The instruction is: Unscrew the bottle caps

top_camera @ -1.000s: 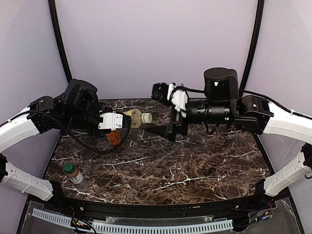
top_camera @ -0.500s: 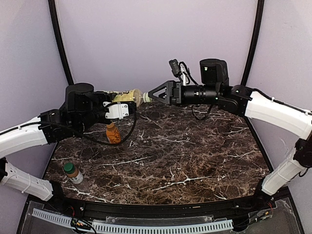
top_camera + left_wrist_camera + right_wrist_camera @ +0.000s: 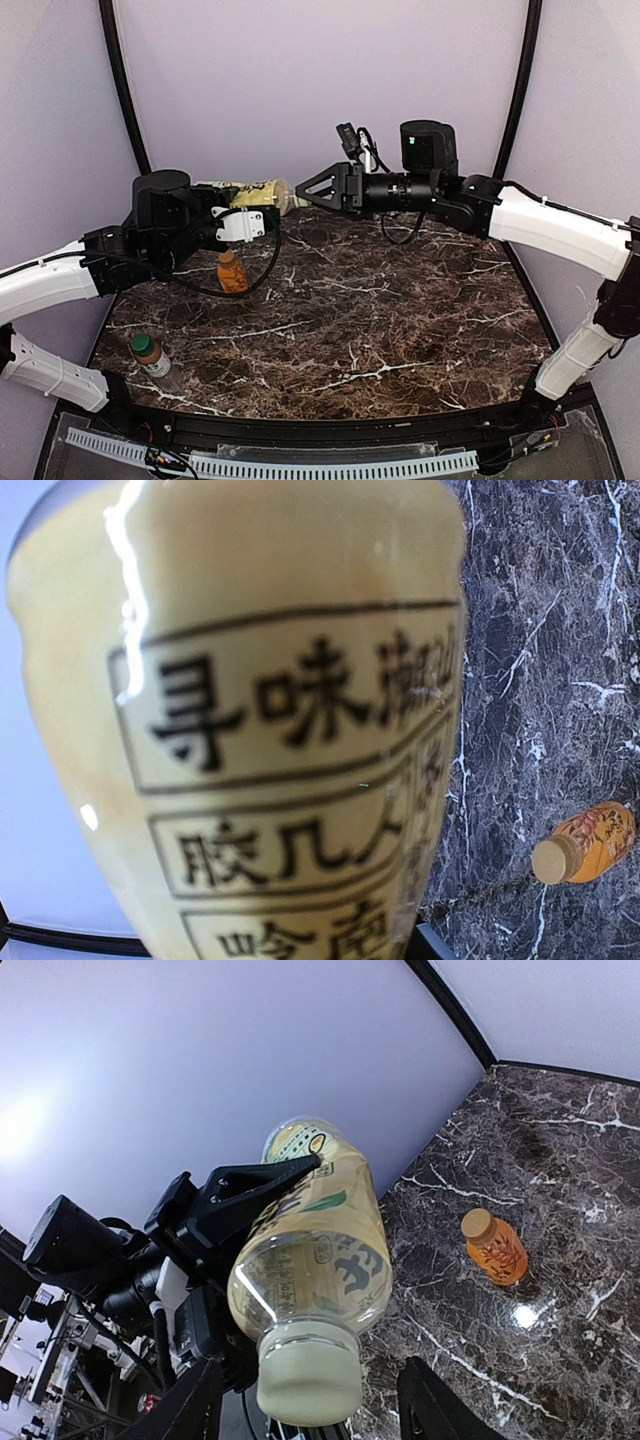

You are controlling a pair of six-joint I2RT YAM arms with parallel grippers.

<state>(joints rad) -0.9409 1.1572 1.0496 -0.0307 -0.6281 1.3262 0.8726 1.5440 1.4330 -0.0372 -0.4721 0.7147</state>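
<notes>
My left gripper (image 3: pixel 232 200) is shut on the tall yellow-labelled bottle (image 3: pixel 255 192) and holds it level above the back of the table, with the cap (image 3: pixel 291 199) pointing right. The bottle's label (image 3: pixel 280 730) fills the left wrist view and hides the fingers. My right gripper (image 3: pixel 303 192) stands around the pale cap (image 3: pixel 308 1382). Its jaws are open, with a gap showing on each side of the cap. The short orange bottle (image 3: pixel 232 272) stands on the table below. The small clear bottle (image 3: pixel 150 355) stands near the front left corner.
The dark marble table (image 3: pixel 400 330) is enclosed by lilac walls with black corner poles (image 3: pixel 120 70). The orange bottle (image 3: pixel 494 1245) shows in the right wrist view and lies far right in the left wrist view (image 3: pixel 590 842).
My left arm has lifted the yellow-labelled bottle up and back. My right gripper has swung to face it, moved back over the cap, and its jaws have narrowed.
</notes>
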